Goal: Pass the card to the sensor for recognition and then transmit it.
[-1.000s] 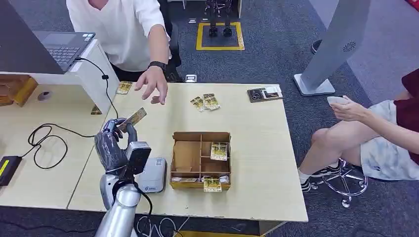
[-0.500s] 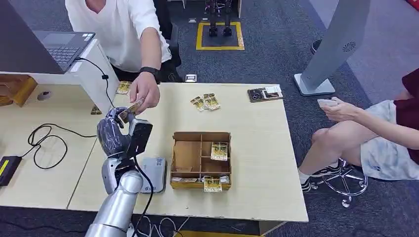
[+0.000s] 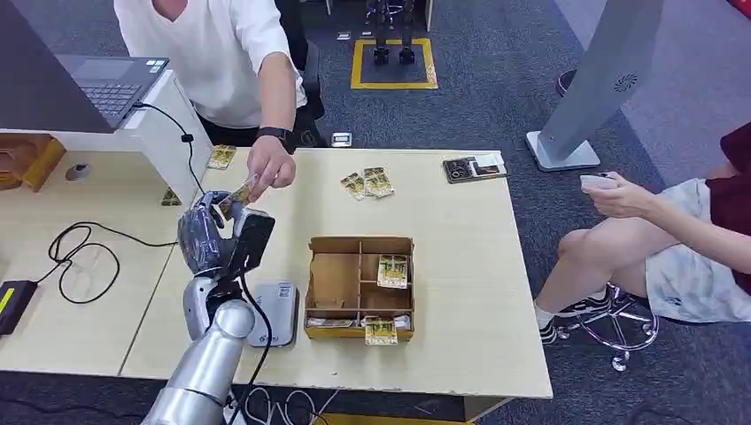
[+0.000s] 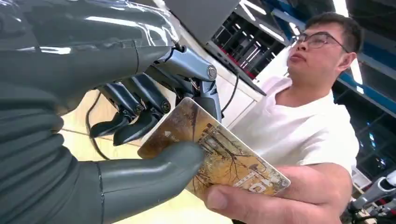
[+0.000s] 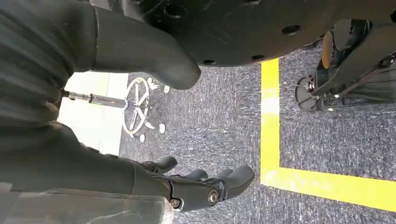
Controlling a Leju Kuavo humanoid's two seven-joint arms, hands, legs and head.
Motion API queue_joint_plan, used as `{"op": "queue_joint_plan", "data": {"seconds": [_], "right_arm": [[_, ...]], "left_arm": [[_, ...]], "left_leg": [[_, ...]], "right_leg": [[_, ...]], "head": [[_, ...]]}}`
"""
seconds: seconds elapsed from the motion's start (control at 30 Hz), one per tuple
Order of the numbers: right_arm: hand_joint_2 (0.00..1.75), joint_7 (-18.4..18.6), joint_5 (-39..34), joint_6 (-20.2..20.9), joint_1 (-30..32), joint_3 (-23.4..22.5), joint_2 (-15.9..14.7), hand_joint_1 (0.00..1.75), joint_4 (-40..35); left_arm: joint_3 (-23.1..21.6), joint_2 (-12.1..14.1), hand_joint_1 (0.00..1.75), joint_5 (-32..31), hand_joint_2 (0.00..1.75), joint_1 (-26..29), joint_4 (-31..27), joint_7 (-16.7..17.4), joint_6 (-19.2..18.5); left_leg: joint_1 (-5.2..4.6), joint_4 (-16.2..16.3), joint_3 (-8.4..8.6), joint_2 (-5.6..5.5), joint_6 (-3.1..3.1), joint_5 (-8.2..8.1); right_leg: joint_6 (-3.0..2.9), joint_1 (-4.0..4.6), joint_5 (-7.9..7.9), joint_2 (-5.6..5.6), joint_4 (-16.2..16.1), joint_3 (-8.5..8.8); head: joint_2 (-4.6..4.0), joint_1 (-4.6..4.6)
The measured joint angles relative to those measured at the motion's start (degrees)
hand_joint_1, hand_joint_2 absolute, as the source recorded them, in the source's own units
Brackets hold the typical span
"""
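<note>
The left hand [image 4: 140, 140] pinches the card [image 4: 212, 154] between thumb and dark fingers, raised above the light wooden table [image 3: 460, 292], while a person's hand [image 3: 268, 168] grips the card's far end. To hand over cleanly, the thumb should probably ease off only once that grip is firm, without tugging sideways. The right hand [image 5: 205, 186] hangs over grey carpet, fingers loosely spread, holding nothing. On the table sit a white card reader [image 3: 276, 312], a partitioned cardboard box [image 3: 359, 285] holding cards, and what look like loose cards [image 3: 367, 183] near the far edge.
</note>
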Motion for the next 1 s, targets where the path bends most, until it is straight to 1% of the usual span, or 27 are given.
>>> {"op": "queue_joint_plan", "data": {"seconds": [0.03, 0.1, 0.23, 0.37, 0.5, 0.7, 0.9, 1.0], "right_arm": [[1.75, 0.0, 0.0, 0.0, 0.0, 0.0, 0.0, 0.00, 0.0], [1.75, 0.0, 0.0, 0.0, 0.0, 0.0, 0.0, 0.00, 0.0], [1.75, 0.0, 0.0, 0.0, 0.0, 0.0, 0.0, 0.00, 0.0], [1.75, -0.1, 0.0, 0.0, 0.0, 0.0, 0.0, 0.00, 0.0], [1.75, -0.2, 0.0, 0.0, 0.1, 0.0, 0.0, 0.00, 0.0], [1.75, -0.7, 0.0, 0.0, 0.1, 0.0, 0.0, 0.00, 0.0], [1.75, -1.0, 0.0, -0.1, 0.3, -0.4, 0.0, 0.00, 0.0], [1.75, -1.0, 0.0, -0.1, 0.3, -0.8, 0.0, 0.00, 0.0]], "left_arm": [[0.0, 0.0, 0.00, 1.0, 1.75, -0.3, 0.4, -0.1, 0.0], [-0.5, 0.1, 0.00, 3.1, 1.75, -0.7, 1.4, -0.4, 0.0], [-0.9, 0.2, 0.00, 3.6, 1.75, -0.9, 2.2, -0.8, 0.0], [-1.4, 0.5, 0.00, 5.4, 1.75, -1.0, 2.4, -1.5, 0.0], [-3.3, 1.4, 0.00, 8.2, 1.75, -0.5, 2.3, -1.2, 0.0], [-6.3, 2.8, 0.00, 10.9, 1.75, 1.1, 0.2, -0.2, 0.0], [-9.7, 4.7, 0.00, 14.6, 1.75, 4.3, -4.9, -0.2, 0.0], [-11.0, 5.5, 0.00, 15.3, 1.75, 5.6, -7.3, -0.3, 0.0]], "left_leg": [[0.00, 0.0, 0.00, 0.00, 0.00, 0.00], [0.00, 0.0, 0.00, 0.00, 0.00, 0.01], [0.00, 0.0, 0.00, 0.00, -0.01, 0.01], [0.00, 0.0, 0.00, 0.00, -0.01, 0.01], [0.00, 0.0, -0.02, -0.01, -0.01, 0.01], [0.00, 0.0, -0.03, -0.01, -0.01, 0.01], [0.00, 0.0, -0.03, -0.01, -0.01, 0.01], [0.00, 0.0, -0.03, -0.02, 0.00, 0.01]], "right_leg": [[0.00, 0.00, 0.00, 0.00, 0.0, 0.00], [0.00, 0.00, 0.01, 0.00, 0.0, 0.00], [0.00, 0.00, 0.01, 0.00, 0.0, 0.00], [0.00, 0.00, 0.01, 0.00, 0.0, 0.00], [0.00, 0.00, 0.01, -0.01, 0.0, 0.00], [0.00, 0.00, 0.01, -0.01, 0.0, 0.00], [0.00, 0.00, 0.01, -0.01, 0.0, 0.00], [0.00, 0.00, 0.00, -0.02, 0.0, 0.00]], "head": [[0.00, 0.02], [0.00, 0.00], [0.00, 0.02], [0.00, 0.00], [0.00, 0.00], [0.00, 0.00], [0.00, 0.00], [0.00, 0.02]]}}
